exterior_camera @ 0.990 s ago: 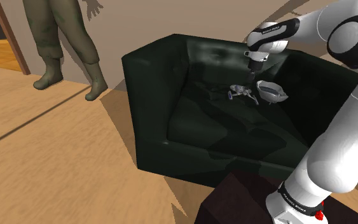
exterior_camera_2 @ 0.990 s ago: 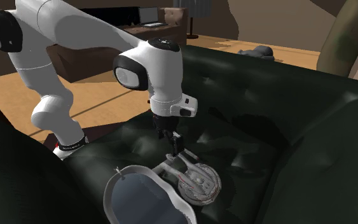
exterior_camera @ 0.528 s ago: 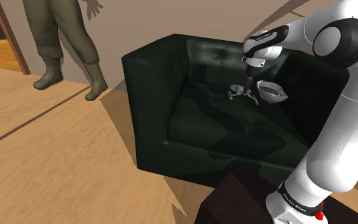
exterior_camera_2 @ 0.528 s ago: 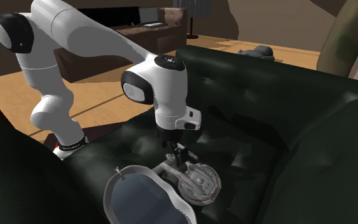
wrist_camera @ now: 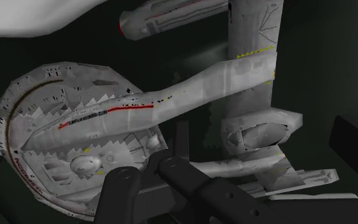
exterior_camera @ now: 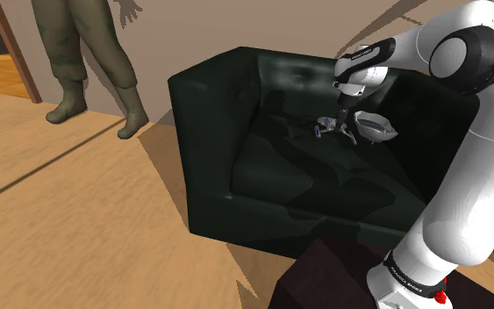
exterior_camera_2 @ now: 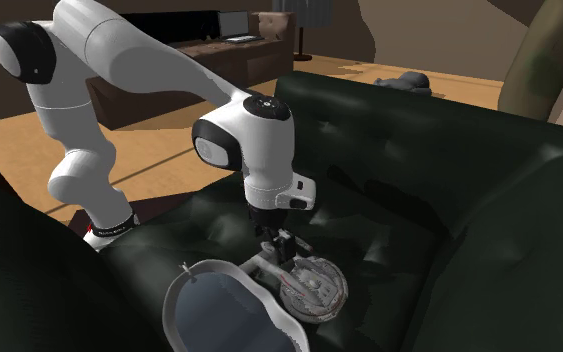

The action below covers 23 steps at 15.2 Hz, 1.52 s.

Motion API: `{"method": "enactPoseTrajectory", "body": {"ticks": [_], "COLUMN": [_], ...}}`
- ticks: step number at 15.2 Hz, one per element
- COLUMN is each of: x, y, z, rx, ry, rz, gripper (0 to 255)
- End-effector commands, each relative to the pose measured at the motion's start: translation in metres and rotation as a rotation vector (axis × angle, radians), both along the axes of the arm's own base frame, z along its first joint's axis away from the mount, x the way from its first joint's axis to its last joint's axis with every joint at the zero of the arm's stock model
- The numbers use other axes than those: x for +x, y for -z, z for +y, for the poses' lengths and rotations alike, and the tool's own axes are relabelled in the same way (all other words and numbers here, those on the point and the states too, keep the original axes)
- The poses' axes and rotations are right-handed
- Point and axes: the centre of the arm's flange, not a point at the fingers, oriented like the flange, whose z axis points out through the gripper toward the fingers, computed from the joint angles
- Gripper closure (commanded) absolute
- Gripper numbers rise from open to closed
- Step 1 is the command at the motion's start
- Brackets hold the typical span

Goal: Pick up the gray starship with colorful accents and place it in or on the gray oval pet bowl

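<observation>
Armchair (exterior_camera: 236, 132) dark, glossy, leather-like; floor (exterior_camera: 78, 228) wood planks; starship (wrist_camera: 63, 140) matt grey, panelled; bowl (exterior_camera_2: 219, 310) smooth grey.

A starship (exterior_camera: 331, 128) lies on the seat of an armchair (exterior_camera: 271, 167), with a pet bowl (exterior_camera: 378, 128) just beside it toward the shoulder view's right. The gripper (exterior_camera: 345, 123) hangs directly over the starship. A figure's legs (exterior_camera: 87, 70) stand on the floor (exterior_camera: 78, 219), left of the armchair.

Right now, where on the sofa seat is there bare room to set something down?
The seat cushion is bare from the starship to the armrest at the shoulder view's left. Crowded where the hand hangs over the starship beside the pet bowl.
</observation>
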Motion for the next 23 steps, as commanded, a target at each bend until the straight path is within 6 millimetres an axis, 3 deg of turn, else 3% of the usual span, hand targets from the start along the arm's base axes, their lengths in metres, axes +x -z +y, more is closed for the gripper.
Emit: {"method": "enactPoseTrajectory", "body": {"ticks": [1, 2, 11, 23], "x": [0.000, 0.000, 0.000, 0.000], "y": [0.000, 0.000, 0.000, -0.063], "z": [0.000, 0.000, 0.000, 0.000], "rx": [0.000, 0.000, 0.000, 0.000], "ry": [0.000, 0.000, 0.000, 0.000], "rz": [0.000, 0.000, 0.000, 0.000], "gripper": [0, 255, 255, 255]}}
